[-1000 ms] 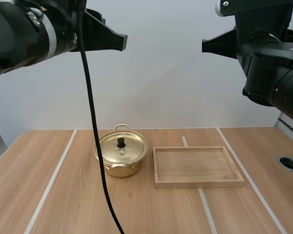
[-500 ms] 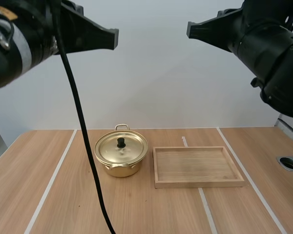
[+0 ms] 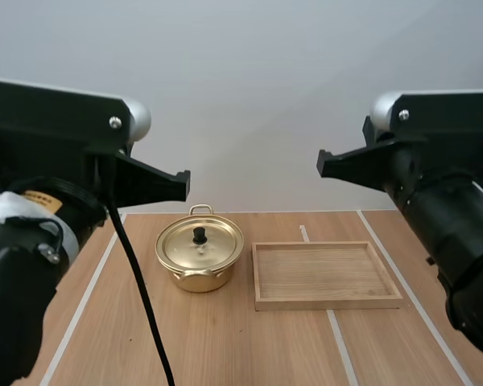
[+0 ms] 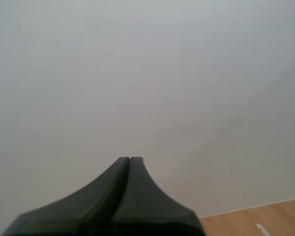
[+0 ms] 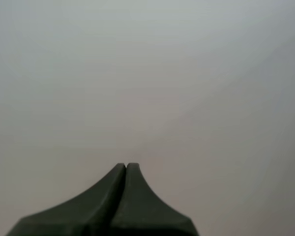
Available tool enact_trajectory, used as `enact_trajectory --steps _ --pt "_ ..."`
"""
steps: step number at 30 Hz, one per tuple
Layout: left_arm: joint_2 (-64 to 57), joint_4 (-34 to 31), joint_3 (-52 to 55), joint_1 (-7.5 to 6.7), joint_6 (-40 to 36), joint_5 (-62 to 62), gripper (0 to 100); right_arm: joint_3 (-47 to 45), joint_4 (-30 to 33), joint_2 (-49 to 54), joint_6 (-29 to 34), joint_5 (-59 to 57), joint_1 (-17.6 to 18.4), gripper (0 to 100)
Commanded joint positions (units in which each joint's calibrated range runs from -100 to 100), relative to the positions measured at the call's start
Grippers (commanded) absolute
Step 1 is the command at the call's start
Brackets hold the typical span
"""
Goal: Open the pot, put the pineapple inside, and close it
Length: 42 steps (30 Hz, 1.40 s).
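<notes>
A gold pot (image 3: 200,256) stands on the wooden table left of centre, with its lid (image 3: 200,242) on and a black knob (image 3: 200,234) on top. Both arms are raised high above the table. My left gripper (image 4: 129,160) is shut on nothing, its fingers lying together as one dark wedge that points at the pale wall. My right gripper (image 5: 126,166) is also shut on nothing and faces the same wall. In the high view the left gripper (image 3: 183,186) hangs above and left of the pot, and the right gripper (image 3: 324,165) hangs above the tray.
An empty wooden tray (image 3: 325,276) lies just right of the pot. Pale strips run across the table (image 3: 249,346) from front to back. A round hole (image 3: 476,269) sits near the table's right edge.
Both arms have come down and nearer the camera; their grippers sit lower in the high view than a second ago. Pot and tray have not moved.
</notes>
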State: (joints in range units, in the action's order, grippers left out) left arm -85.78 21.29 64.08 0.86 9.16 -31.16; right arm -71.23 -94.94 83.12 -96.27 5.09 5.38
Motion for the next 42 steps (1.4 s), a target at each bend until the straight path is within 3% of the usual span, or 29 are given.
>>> enact_trajectory --steps 1,10,17,29,36,42 --pt "-3.4 0.2 5.0 0.29 -0.9 1.3 0 -5.2 0.6 3.3 -0.7 3.2 -0.2 0" --pt "-4.7 -6.7 12.9 0.30 -8.6 3.2 0 -12.3 -1.8 3.4 -1.1 6.2 -0.6 0" --pt "-4.7 -13.4 12.9 0.30 -8.5 2.6 0 -15.0 -0.2 3.4 -1.6 7.1 -0.9 0" --pt "-4.7 -13.4 13.6 0.30 -8.5 3.1 0 -15.0 -0.2 3.4 -1.6 7.3 -1.4 0" --pt "-7.3 -14.5 24.3 0.30 -8.5 15.9 0 -20.1 -0.3 5.5 -1.6 7.3 -3.2 0" --pt "-12.6 -17.7 34.4 0.30 -8.5 15.6 0 -26.8 -0.3 10.3 -1.6 7.3 -3.2 0"
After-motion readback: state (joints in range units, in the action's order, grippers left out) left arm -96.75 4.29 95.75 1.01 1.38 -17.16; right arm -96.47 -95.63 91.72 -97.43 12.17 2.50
